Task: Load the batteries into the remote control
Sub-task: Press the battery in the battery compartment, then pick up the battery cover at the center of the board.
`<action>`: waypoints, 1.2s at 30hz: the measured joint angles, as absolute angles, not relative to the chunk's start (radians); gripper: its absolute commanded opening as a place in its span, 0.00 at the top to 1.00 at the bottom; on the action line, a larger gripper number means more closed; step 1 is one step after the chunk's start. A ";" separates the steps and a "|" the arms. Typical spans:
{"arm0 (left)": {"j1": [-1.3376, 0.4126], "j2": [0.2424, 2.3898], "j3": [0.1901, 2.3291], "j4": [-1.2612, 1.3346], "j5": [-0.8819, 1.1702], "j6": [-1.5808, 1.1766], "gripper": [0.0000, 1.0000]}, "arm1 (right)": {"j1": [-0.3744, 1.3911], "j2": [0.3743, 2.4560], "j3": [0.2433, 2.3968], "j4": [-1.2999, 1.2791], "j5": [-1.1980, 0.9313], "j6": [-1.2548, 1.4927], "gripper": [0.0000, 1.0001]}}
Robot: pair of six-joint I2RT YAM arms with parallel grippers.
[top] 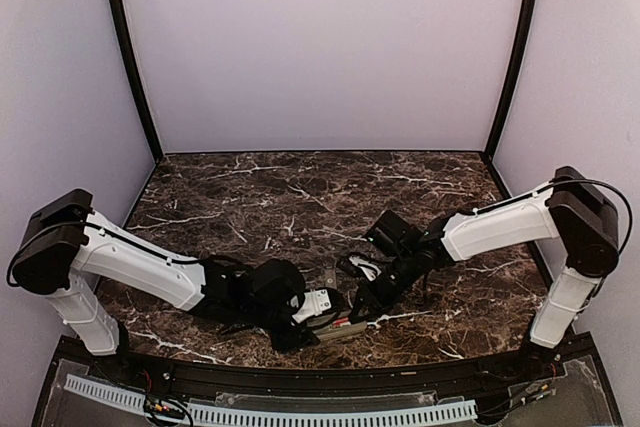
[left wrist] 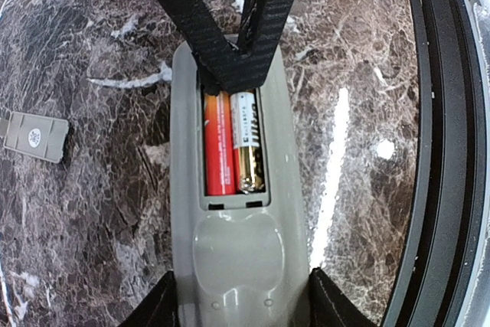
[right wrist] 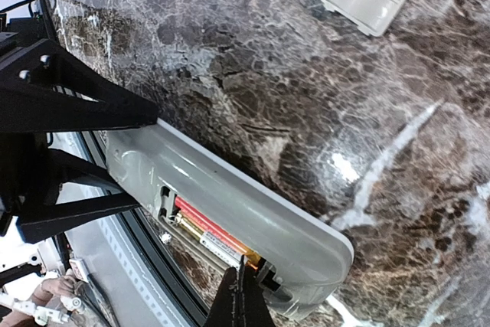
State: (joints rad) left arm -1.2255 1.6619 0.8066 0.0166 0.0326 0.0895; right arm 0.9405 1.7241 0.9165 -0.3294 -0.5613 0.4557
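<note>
Both slim cylindrical batteries (left wrist: 222, 143), one red-orange and one gold-and-white, sit side by side in the open bay on the back of the light-grey slim plastic remote control (left wrist: 237, 258). They look seated or close to it. Can't confirm the contacts, because the far end of the bay is hidden under the right tool.

The remote control is over the near edge of the dark brown marble-pattern tabletop (left wrist: 92, 227), between the two arms. Can't tell whether it rests on the surface or is held just off it.

Left tool (left wrist: 245, 308): black fingers clamped on the remote control's long sides, at the end away from the bay. Reads as a fixture. It stops the body sliding or rolling under push load and leaves the bay accessible.

Right tool (left wrist: 239, 67): fingers brought together to a single point, gripping nothing, with the tip at the bay's far end over the battery ends. A closed tip makes a pusher narrow enough to fit inside the bay. It is probably pressing the cells down against the contacts.

Flat grey rectangular battery cover (left wrist: 32, 137): loose on the tabletop, off to one side of the remote control, apart from it and out of both tools' way. Not fitted yet, which is why the bay is exposed.
</note>
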 measured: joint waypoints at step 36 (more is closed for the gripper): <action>-1.086 1.262 0.660 0.085 0.022 0.002 0.16 | 0.805 1.864 1.295 -0.387 -0.428 -0.139 0.52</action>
State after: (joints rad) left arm -1.0859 1.2617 0.6601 0.0853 0.0219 0.0025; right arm 0.8051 1.8645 1.2949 -0.3870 -0.4282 -0.1387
